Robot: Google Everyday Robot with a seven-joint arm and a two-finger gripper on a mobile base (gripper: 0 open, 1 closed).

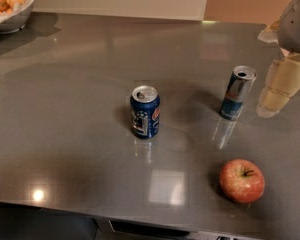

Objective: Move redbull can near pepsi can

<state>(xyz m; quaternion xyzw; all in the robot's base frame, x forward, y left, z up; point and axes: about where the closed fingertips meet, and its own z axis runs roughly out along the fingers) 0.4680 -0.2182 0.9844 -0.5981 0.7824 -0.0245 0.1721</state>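
Plainly, we find the tall slim blue-and-silver redbull can (237, 94) upright on the grey bench (65, 134), just left of our cream pincer (269, 106), which is released, with the short dark-blue pepsi can (145, 112) farther left.

The tabletop (80, 134) is smooth and glossy. The redbull can (237, 93) and the pepsi can (145, 112) are shiny metal. The gripper (271, 103), at the right edge, looks like matt pale plastic.
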